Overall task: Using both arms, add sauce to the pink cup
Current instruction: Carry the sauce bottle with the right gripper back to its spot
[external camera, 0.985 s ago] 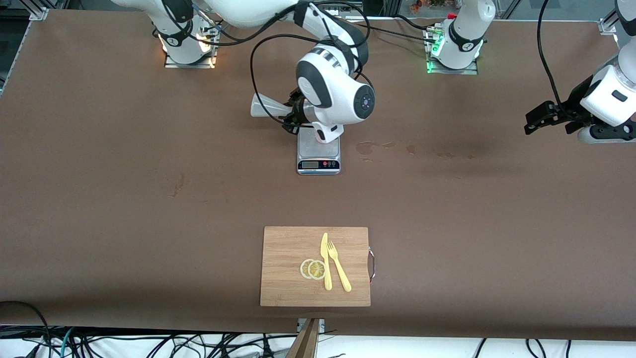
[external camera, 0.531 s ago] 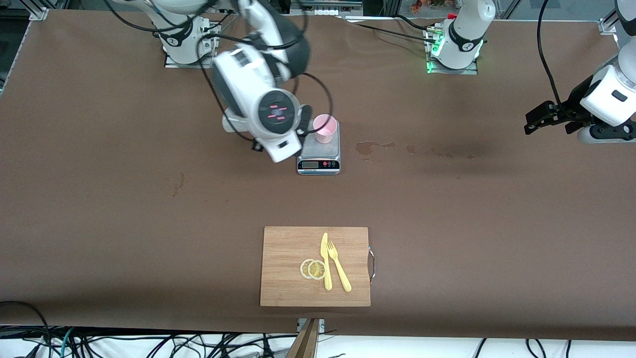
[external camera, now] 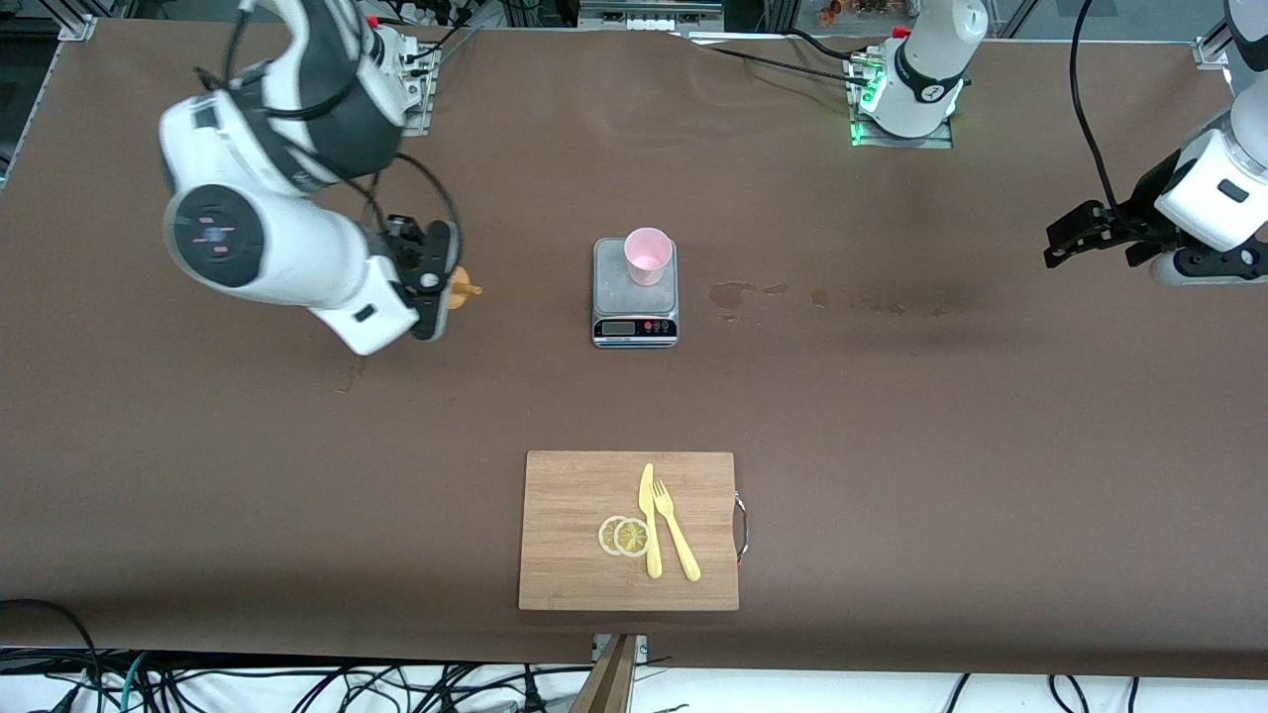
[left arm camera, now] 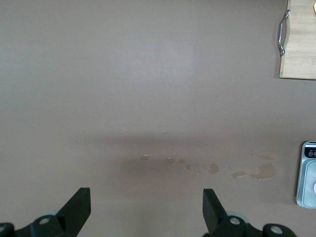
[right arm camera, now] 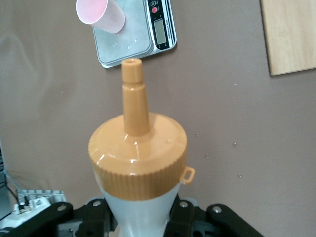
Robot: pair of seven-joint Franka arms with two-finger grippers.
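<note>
Orange-capped sauce (right arm camera: 137, 163) sits clamped (tilted) in right hand (external camera: 436, 280).

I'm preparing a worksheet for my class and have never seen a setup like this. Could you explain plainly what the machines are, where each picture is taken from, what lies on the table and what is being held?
Two white robot arms stand at a brown table. One picture looks down from a high camera facing them; the others come from cameras on each arm's wrist.

The right gripper, over bare table toward the right arm's end, is shut on the sauce bottle, orange nozzle pointing toward the scale. The left gripper waits open and empty at the left arm's end.

Mid-table, the pink cup stands on a grey kitchen scale. Nearer the front camera lies a wooden cutting board with lemon slices, a yellow knife and fork.
</note>
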